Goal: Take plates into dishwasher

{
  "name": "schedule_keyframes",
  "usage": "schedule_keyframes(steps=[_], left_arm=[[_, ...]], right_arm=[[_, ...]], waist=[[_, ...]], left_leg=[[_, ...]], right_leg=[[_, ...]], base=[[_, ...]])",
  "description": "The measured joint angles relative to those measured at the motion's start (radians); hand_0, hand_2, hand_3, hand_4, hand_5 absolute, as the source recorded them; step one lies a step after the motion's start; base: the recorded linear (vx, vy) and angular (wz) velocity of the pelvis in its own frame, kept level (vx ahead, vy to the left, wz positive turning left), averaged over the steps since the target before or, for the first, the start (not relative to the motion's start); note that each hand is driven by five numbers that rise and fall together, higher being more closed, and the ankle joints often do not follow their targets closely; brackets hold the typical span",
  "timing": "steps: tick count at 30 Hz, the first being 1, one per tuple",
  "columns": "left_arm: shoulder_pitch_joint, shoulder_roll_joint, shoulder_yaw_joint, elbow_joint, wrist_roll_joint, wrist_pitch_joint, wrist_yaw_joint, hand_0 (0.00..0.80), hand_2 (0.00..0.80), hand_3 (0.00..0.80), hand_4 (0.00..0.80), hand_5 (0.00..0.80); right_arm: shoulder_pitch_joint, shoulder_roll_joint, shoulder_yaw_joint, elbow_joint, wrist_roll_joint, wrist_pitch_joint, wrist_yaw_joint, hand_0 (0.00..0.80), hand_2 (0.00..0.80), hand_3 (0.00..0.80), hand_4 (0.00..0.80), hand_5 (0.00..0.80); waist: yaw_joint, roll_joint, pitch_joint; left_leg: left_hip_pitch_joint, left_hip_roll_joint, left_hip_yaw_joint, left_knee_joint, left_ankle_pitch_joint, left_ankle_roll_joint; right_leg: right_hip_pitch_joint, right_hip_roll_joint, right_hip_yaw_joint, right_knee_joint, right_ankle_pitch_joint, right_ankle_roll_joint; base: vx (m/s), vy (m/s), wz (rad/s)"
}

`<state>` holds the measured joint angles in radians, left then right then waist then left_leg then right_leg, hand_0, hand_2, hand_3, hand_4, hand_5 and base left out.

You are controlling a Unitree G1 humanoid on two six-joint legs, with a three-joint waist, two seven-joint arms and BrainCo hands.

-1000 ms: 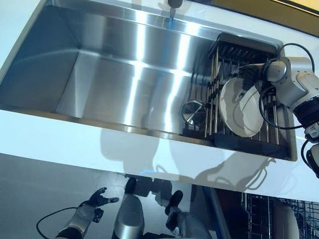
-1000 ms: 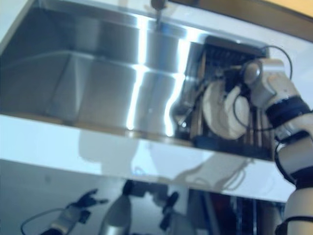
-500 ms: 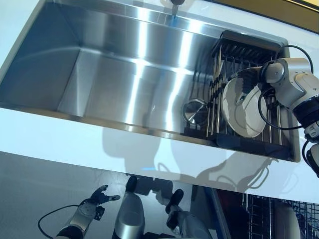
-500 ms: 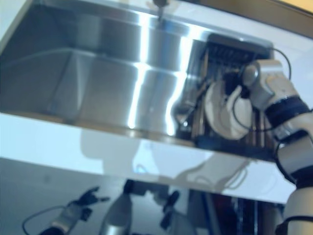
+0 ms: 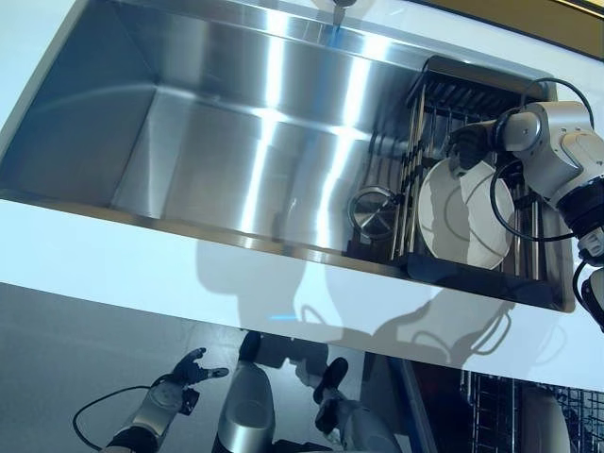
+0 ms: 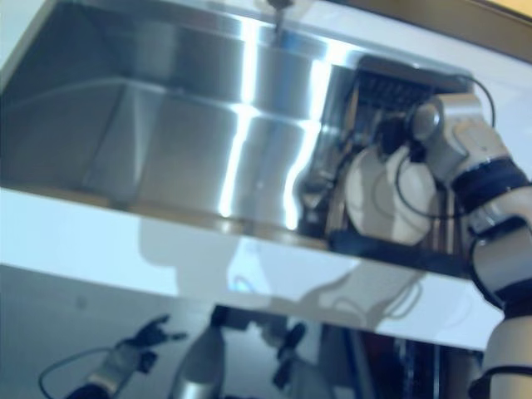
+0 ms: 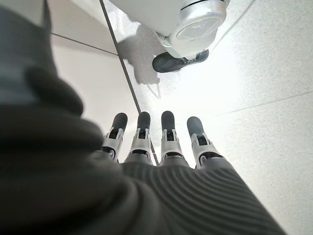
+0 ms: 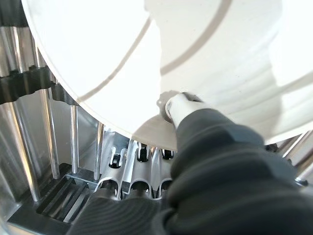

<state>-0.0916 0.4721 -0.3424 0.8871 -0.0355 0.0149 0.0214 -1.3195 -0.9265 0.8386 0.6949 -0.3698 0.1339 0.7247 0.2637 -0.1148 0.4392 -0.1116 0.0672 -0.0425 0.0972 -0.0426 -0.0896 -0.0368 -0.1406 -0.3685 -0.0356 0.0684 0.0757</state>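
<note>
A smooth round white plate (image 5: 464, 215) stands on edge in the dark wire rack (image 5: 472, 179) inside the steel sink (image 5: 236, 142). The right hand (image 5: 469, 143) pinches its rim, thumb pressed on the face. The left hand (image 5: 179, 385) hangs low, fingers (image 7: 168, 132) straight.

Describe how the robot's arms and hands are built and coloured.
Both arms are silver-grey with rounded joint housings. The right arm has black bands lower down and thin black cables looping off it. Each hand wears a dark ribbed cover over its back and wrist. The left hand shows a row of silver fingers with dark rounded tips; the right hand shows a pale thumb.
</note>
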Motion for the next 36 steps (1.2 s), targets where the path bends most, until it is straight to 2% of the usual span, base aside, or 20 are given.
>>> schedule_keyframes(steps=[18, 22, 28, 32, 36], left_arm=[[0.000, 0.000, 0.001, 0.000, 0.000, -0.001, 0.001, 0.000, 0.000, 0.000, 0.000, 0.000], [0.000, 0.000, 0.001, 0.000, 0.000, -0.001, 0.008, 0.000, 0.000, 0.000, 0.000, 0.000], [0.003, 0.000, 0.004, 0.006, 0.000, -0.002, 0.008, 0.000, 0.000, 0.000, 0.000, 0.000], [0.010, 0.002, 0.012, 0.008, 0.000, -0.002, 0.011, 0.000, 0.000, 0.000, 0.000, 0.000], [0.009, 0.003, 0.015, 0.023, 0.000, -0.004, 0.018, 0.000, 0.000, 0.000, 0.000, 0.000]], right_arm=[[0.000, 0.000, 0.001, -0.008, 0.012, 0.001, -0.016, 0.800, 0.800, 0.800, 0.800, 0.800], [-0.004, -0.009, 0.000, -0.020, 0.036, 0.007, -0.070, 0.800, 0.800, 0.800, 0.800, 0.800], [-0.054, -0.071, -0.002, -0.050, 0.071, 0.003, -0.176, 0.800, 0.800, 0.800, 0.800, 0.800], [-0.057, -0.084, -0.024, -0.071, 0.088, -0.014, -0.222, 0.800, 0.800, 0.800, 0.800, 0.800], [-0.054, -0.088, -0.058, -0.103, 0.109, -0.041, -0.283, 0.800, 0.800, 0.800, 0.800, 0.800]], waist=[[-0.002, -0.021, -0.001], [-0.004, -0.030, -0.006], [-0.005, -0.039, -0.012], [-0.010, -0.061, -0.026], [-0.033, -0.084, -0.043]], left_leg=[[0.011, 0.001, 0.003, -0.002, 0.000, 0.000], [0.014, 0.002, 0.007, -0.002, 0.000, 0.000], [0.024, 0.003, 0.014, -0.008, 0.000, 0.000], [0.043, 0.004, 0.028, -0.019, 0.000, 0.000], [0.050, 0.004, 0.034, -0.018, 0.000, 0.001]], right_leg=[[0.007, 0.001, 0.002, 0.000, 0.000, 0.000], [0.008, 0.002, 0.004, 0.000, 0.001, -0.002], [0.012, 0.003, 0.010, 0.000, 0.002, -0.002], [0.020, 0.003, 0.019, -0.003, 0.002, -0.002], [0.025, 0.003, 0.024, -0.003, 0.002, -0.002]], base=[[0.000, 0.000, 0.00], [-0.006, 0.005, -0.01], [-0.002, 0.006, -0.02], [0.006, 0.014, -0.09], [0.002, 0.002, -0.01]])
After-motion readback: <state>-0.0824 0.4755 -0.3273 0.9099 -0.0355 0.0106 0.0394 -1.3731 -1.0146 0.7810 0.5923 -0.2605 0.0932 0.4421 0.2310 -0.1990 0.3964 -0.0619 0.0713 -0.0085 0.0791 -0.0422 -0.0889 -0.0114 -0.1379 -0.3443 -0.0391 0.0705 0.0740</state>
